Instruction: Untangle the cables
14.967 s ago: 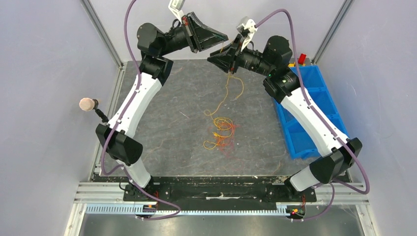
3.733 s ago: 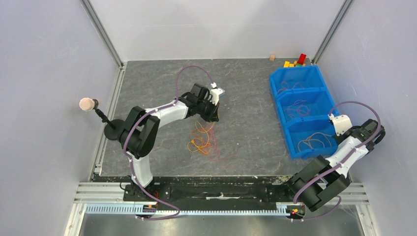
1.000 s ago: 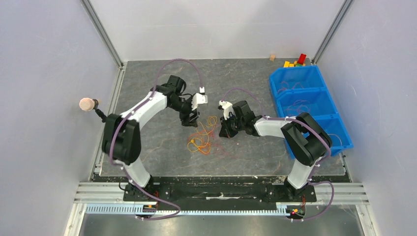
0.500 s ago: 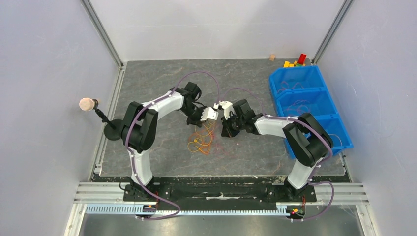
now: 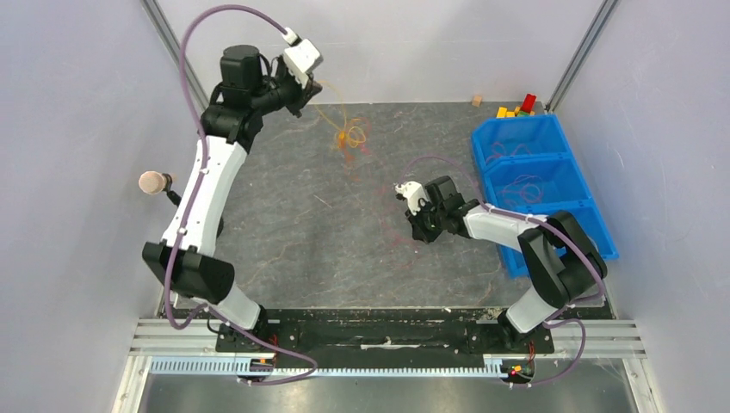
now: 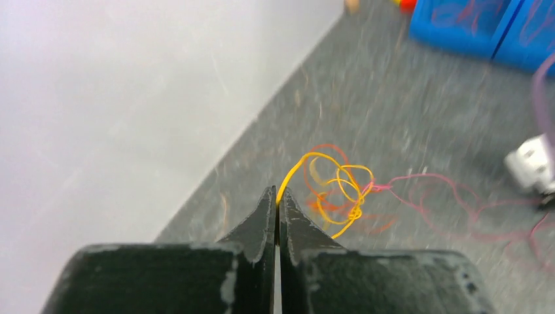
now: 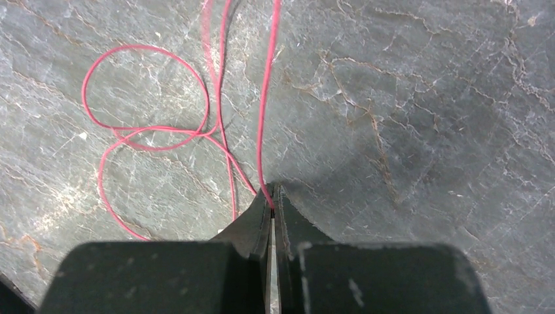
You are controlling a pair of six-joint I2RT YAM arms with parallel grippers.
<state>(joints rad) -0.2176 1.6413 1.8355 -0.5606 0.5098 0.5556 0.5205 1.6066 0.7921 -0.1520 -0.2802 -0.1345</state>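
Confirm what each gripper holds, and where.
Left gripper: shut on thin yellow wire, a strand leading out of the tangle. Right gripper: shut on thin red wire, where it runs from its loops.

No lettering, label, brand mark, numeral or sign is legible in any of the three views, whether overhead or wrist-mounted.

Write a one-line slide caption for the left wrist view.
Left end effector shut on a yellow cable that leads into a knot of orange and red loops over the grey table.
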